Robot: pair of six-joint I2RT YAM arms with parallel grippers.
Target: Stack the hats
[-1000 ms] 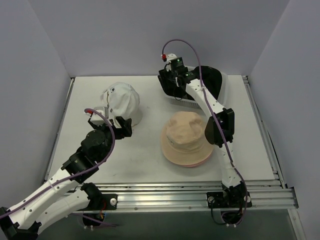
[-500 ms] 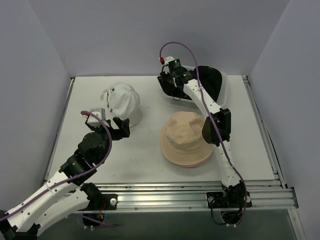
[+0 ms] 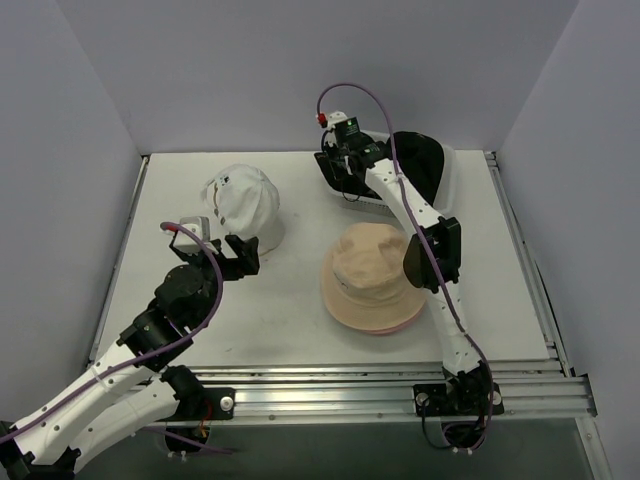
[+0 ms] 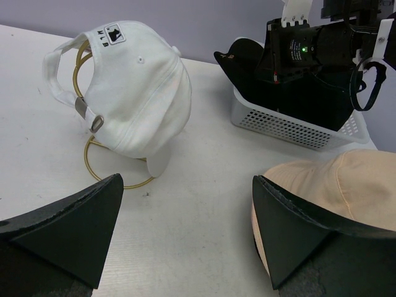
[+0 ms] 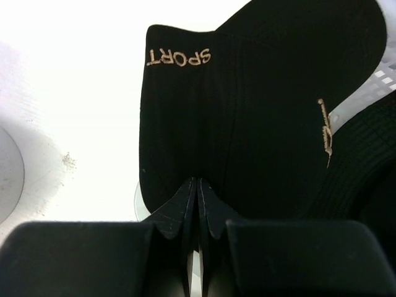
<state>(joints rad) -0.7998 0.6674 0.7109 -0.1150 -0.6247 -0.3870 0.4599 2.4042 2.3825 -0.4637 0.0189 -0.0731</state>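
A white cap (image 3: 245,203) sits on a gold wire frame (image 4: 110,180) at the far left; the left wrist view shows the white cap (image 4: 136,86) from behind. A tan bucket hat (image 3: 370,272) lies mid-table, its edge (image 4: 346,185) at the right of that view. A black cap (image 5: 247,105) stitched "SPORT" rests in the white mesh basket (image 3: 452,172) with another black hat (image 3: 420,160). My right gripper (image 5: 197,184) is shut on the black cap's near edge, at the basket's left end (image 3: 340,178). My left gripper (image 3: 240,254) stands open over bare table (image 4: 185,229), near the white cap.
The white mesh basket (image 4: 291,127) stands at the back right, close to the back wall. Grey walls close in the table on the left, back and right. A metal rail (image 3: 400,385) runs along the near edge between the arm bases.
The right gripper's jaws have come together on the black cap's edge. The left arm has hardly moved, jaws still wide.
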